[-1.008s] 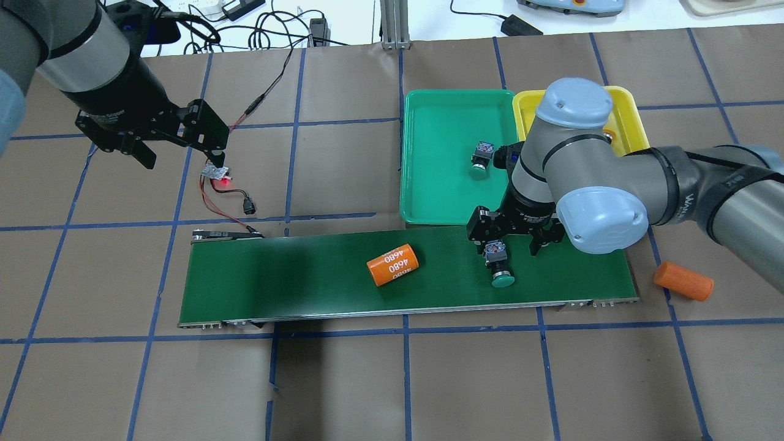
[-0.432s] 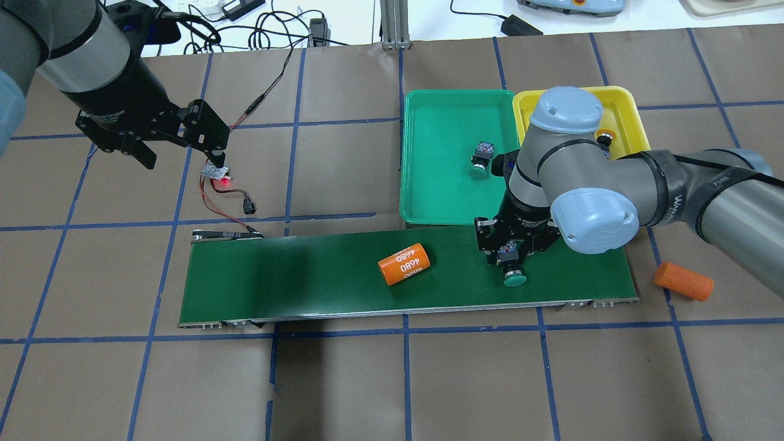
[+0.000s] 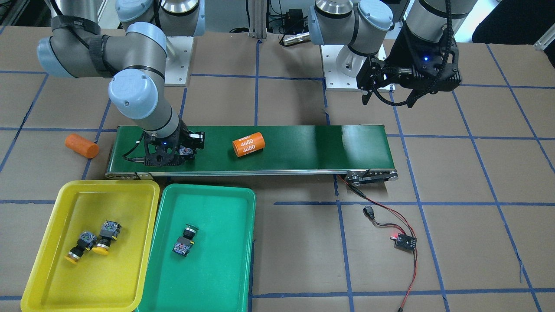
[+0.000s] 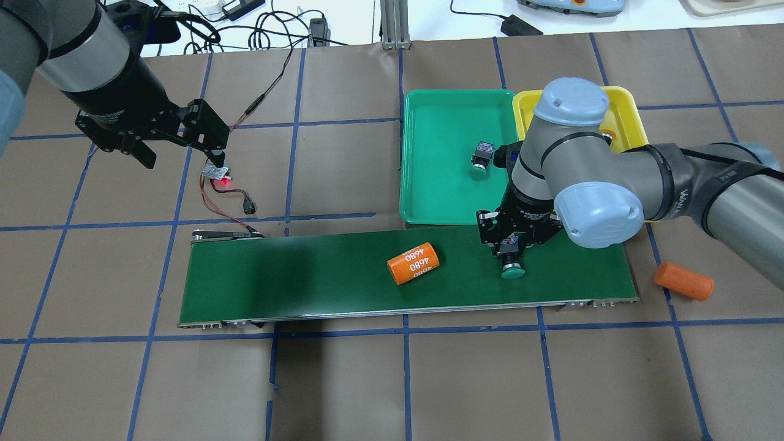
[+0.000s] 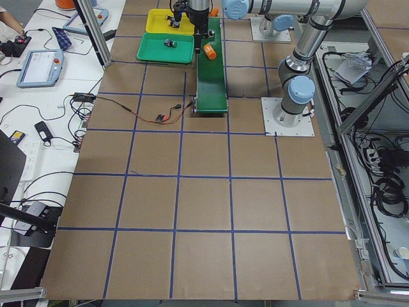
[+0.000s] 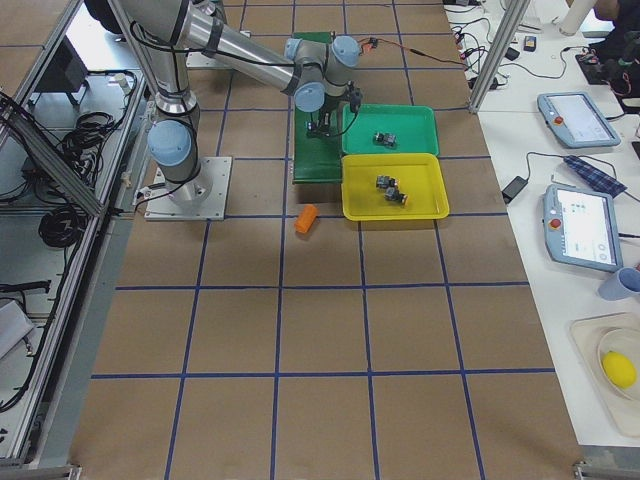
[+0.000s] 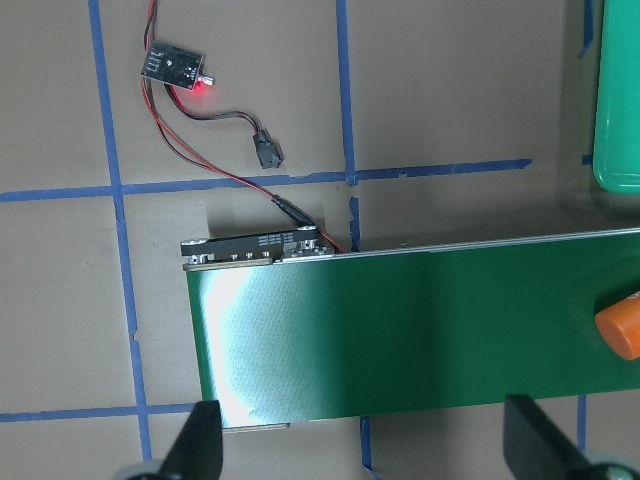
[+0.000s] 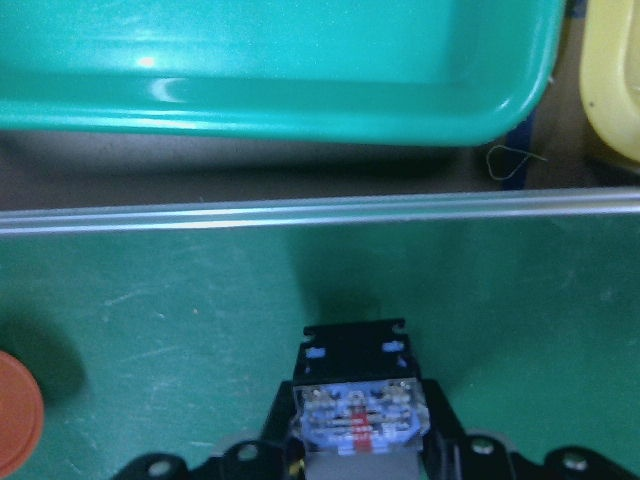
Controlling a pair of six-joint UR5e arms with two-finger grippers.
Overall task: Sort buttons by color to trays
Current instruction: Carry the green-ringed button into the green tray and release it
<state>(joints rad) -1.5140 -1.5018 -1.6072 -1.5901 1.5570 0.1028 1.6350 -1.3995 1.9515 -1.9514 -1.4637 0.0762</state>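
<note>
While low over the belt (image 4: 306,282), right pincer (image 4: 511,244) tight around a green-capped button (image 4: 512,272) (left pincer (image 4: 181,149) wide, empty).

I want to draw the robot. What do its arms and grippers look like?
The right arm and left arm are silver-grey tubes with pale blue caps. The right gripper and left gripper are black, two-fingered. A black strap wraps the right arm.
</note>
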